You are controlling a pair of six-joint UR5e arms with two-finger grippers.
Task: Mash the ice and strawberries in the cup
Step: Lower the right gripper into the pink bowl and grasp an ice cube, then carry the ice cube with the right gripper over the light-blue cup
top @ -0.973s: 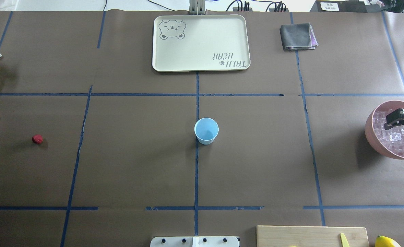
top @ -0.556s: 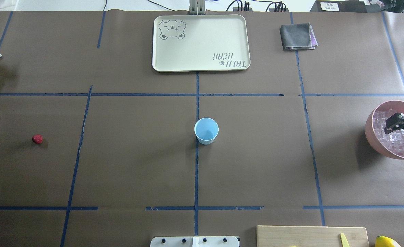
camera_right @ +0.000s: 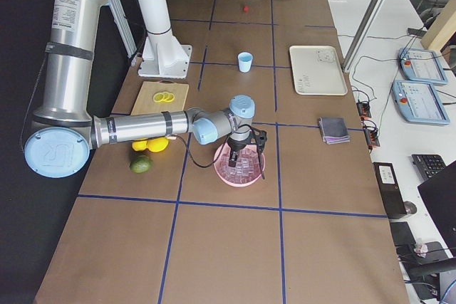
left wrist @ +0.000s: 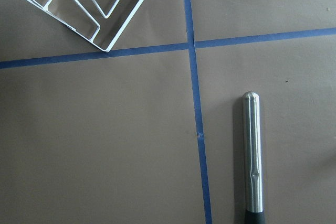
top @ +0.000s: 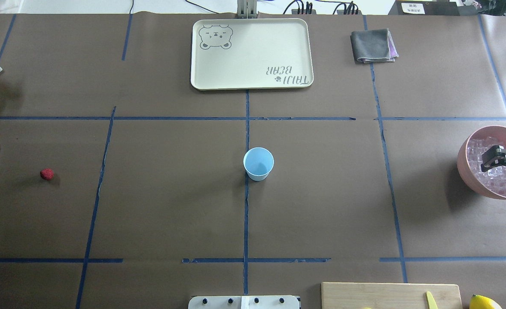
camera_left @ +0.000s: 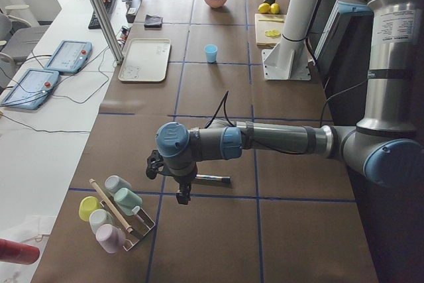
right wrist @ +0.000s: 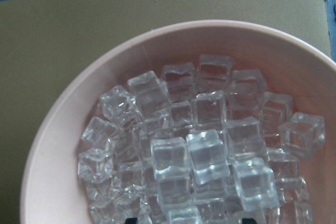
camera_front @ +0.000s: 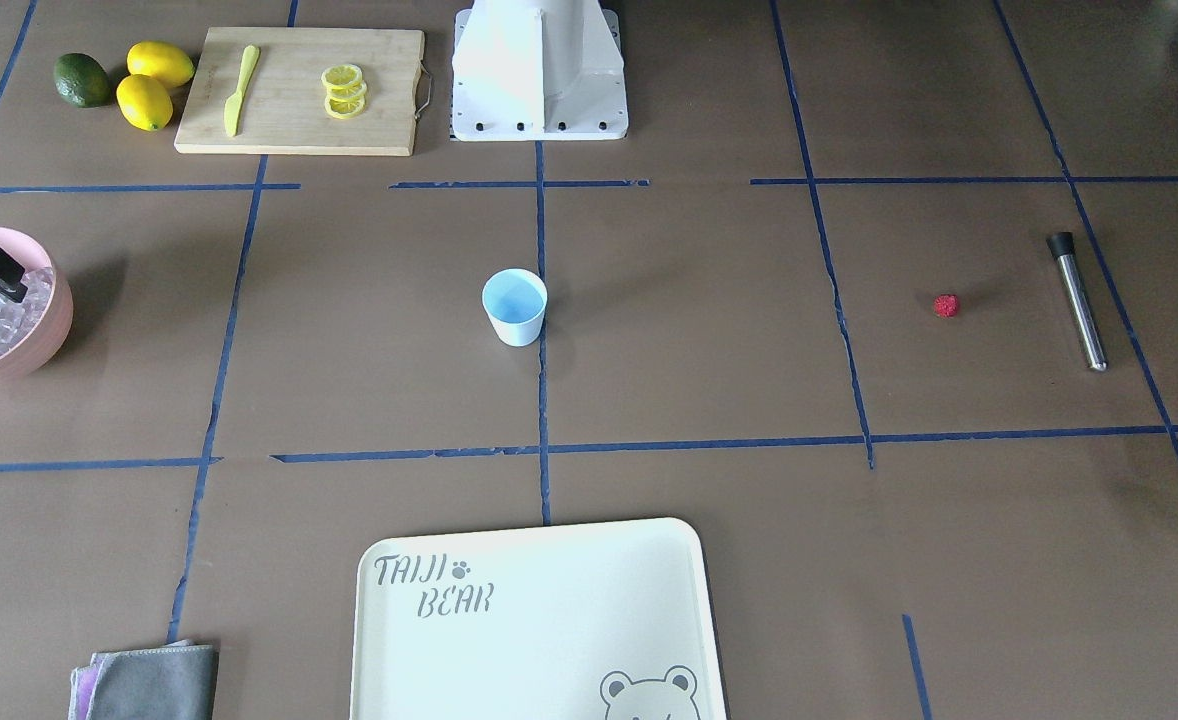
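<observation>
**Ice first: picking 1 cube from the pink bowl**

Steel lies furthest left on the table: a muddler (camera_front: 1077, 300), with the left gripper (camera_left: 180, 190) hanging well above the paper beside it. Only the side view shows that claw, so I cannot tell whether it is apart or together. Next comes the 1 red strawberry (top: 46, 174), alone on the paper and well apart from the cup (top: 258, 163). That cup stands upright at the table's centre with nothing showing inside.

At the far right the right gripper (top: 498, 165) hovers over the pink bowl (top: 465, 171), jaws apart, holding nothing. The ice (right wrist: 210, 145) is heaped just below it.

The step in hand looks like taking ice for the cup. To do it well:
- Pick 1 cube sitting proud on top of the heap, not 1 wedged between neighbours.
- Square the jaws to 2 flat faces, since wet cubes probably slip from a corner grip.
- Close gently and lift straight up, clear of the bowl's rim.

Brown paper covers the table, ruled into squares by blue tape. A cream tray (top: 251, 53) and a folded grey cloth (top: 373, 45) sit at the far edge. A wooden board (camera_front: 299, 90) with lemon slices lies by the robot's base. Beyond the table, a white bench carries 2 control tablets (camera_left: 66, 57) and cables.
</observation>
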